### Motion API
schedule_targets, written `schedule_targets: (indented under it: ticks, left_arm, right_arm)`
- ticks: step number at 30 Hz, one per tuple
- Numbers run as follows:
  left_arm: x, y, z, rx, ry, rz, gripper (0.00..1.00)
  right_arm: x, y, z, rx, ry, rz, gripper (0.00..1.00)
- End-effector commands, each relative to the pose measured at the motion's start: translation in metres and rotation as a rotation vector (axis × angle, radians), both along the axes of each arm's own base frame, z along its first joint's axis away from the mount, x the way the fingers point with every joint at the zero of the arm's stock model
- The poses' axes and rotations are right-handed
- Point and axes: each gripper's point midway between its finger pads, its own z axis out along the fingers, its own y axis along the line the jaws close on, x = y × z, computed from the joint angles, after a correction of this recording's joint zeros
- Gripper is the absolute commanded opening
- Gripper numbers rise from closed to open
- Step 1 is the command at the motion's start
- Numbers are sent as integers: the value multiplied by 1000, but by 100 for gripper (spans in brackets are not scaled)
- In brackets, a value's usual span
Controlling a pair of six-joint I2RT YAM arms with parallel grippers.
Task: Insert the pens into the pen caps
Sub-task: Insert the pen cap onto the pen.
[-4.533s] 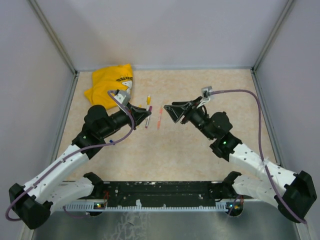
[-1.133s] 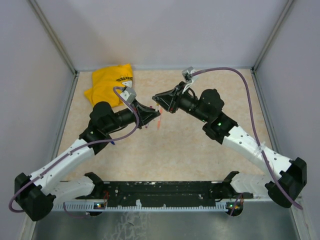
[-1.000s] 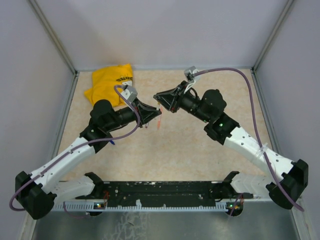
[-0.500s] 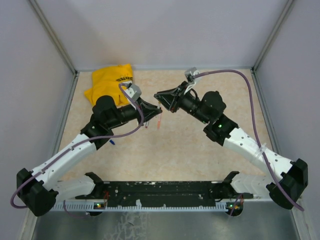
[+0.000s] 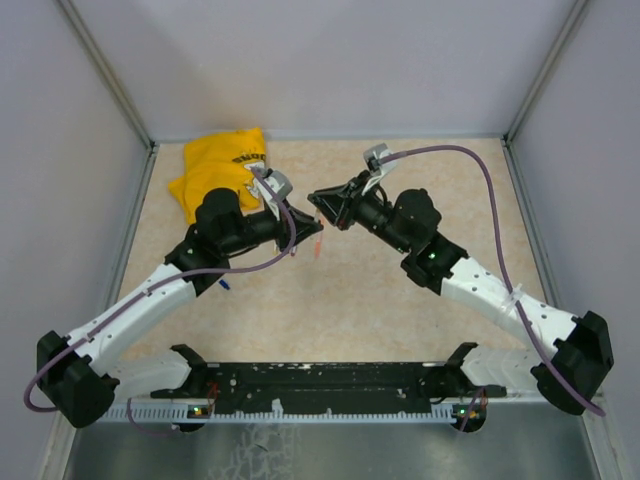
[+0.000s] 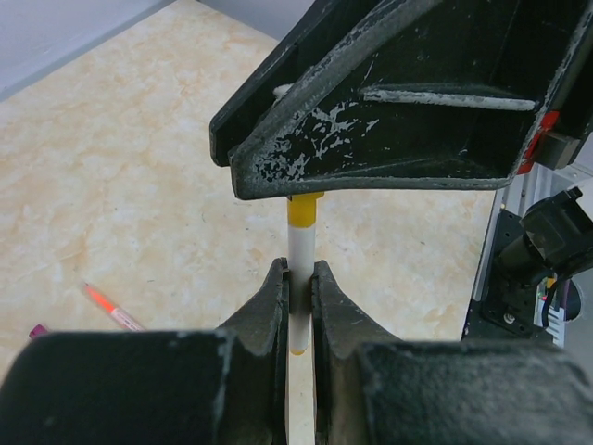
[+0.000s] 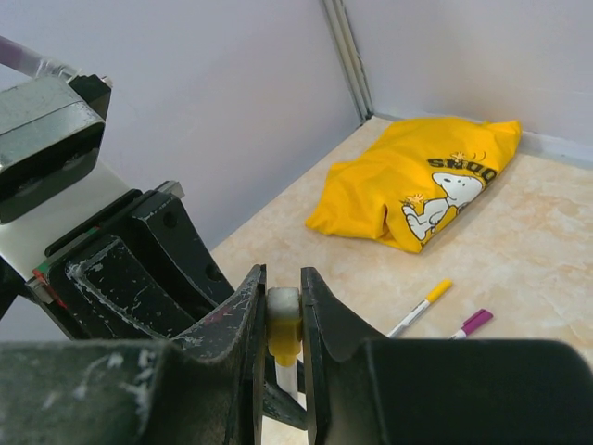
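My left gripper (image 6: 299, 273) is shut on a white pen (image 6: 301, 246) that points up at the right gripper. My right gripper (image 7: 283, 287) is shut on a yellow pen cap (image 7: 284, 336), and the pen's white barrel (image 7: 286, 375) enters that cap from below. In the top view the two grippers meet tip to tip above the table, the left gripper (image 5: 300, 213) facing the right gripper (image 5: 321, 205). The yellow pen cap (image 6: 304, 209) shows just under the right gripper's fingers (image 6: 371, 139).
A yellow cloth (image 5: 220, 165) lies at the far left. A yellow-capped pen (image 7: 422, 306) and a purple-capped pen (image 7: 471, 324) lie on the table near it. An orange-red pen (image 5: 318, 243) lies under the grippers. A small blue piece (image 5: 225, 283) sits by the left arm.
The grippers, apart at first, have come together above the table. Over the last second the left wrist has turned slightly; both grips are unchanged.
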Motion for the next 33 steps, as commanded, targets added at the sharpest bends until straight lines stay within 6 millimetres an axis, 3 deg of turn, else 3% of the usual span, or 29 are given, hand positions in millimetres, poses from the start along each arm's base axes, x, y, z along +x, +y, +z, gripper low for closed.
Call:
schedule_targets:
  ticks: [1,4,11,19,33]
  left_arm:
    - [8,34,191,-397,-460,175,0]
    - [17,37,189,-378,-426,220,0]
    - [13,40,195,-381,-441,219,0]
    - [9,43,193,-386,-451,218,0]
    - [3,45,200,-417,-478,208,0]
  right_arm:
    - [-74,2,-164,-422,404,227,0]
    - [-70,2,-154,-413,376,217,0]
    - [-62,10,-133,-397,330,218,0]
    - [-60,15,-129,-381,311,230,0]
    - [-73,-3,-178,-469,395,222,0]
